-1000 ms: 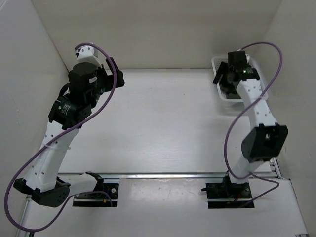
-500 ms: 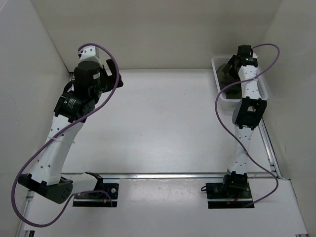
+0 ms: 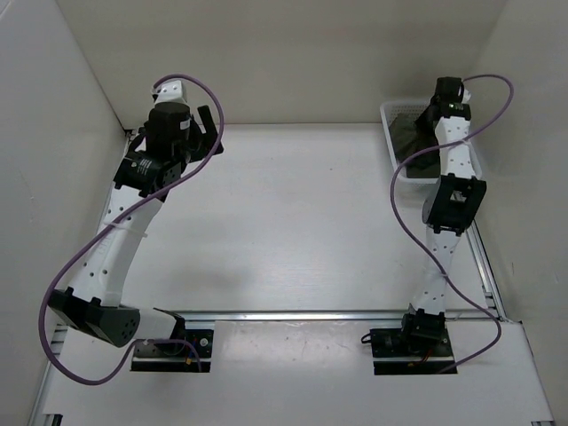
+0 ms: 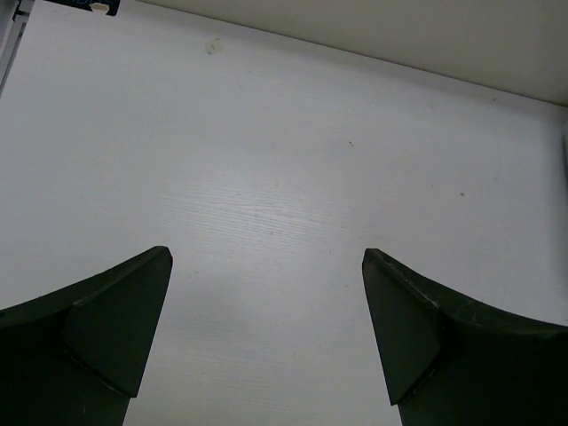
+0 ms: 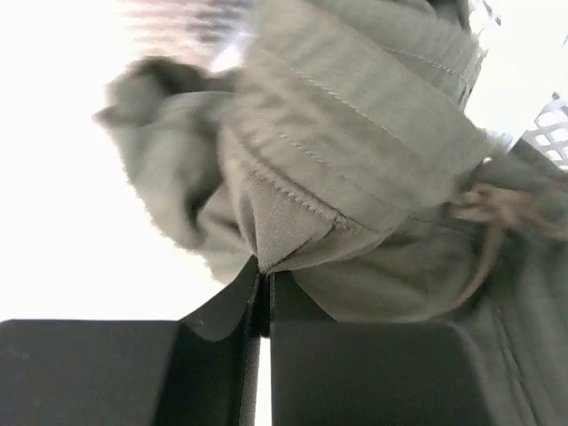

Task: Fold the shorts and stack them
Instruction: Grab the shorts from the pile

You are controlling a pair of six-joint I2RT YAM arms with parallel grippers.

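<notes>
The olive-green shorts (image 5: 355, 160) lie bunched in a white basket (image 3: 417, 177) at the table's far right corner; in the top view only a dark patch of the shorts (image 3: 408, 135) shows. My right gripper (image 5: 264, 271) is down in the basket, its jaws pressed together on a fold of the shorts beside a stitched seam. From above, the right gripper (image 3: 426, 120) is mostly hidden under its own wrist. My left gripper (image 4: 266, 257) hangs wide open over bare table at the far left, also seen from above (image 3: 211, 133), with nothing between its fingers.
White walls close in the table at the back and on both sides. The right arm stretches up along the right wall to the basket. A metal rail (image 3: 293, 314) runs along the near edge between the two arm bases.
The right arm has reached farther into the basket and its jaws have gone from open to shut on the cloth. The left arm has straightened and its wrist has moved slightly back and right.
</notes>
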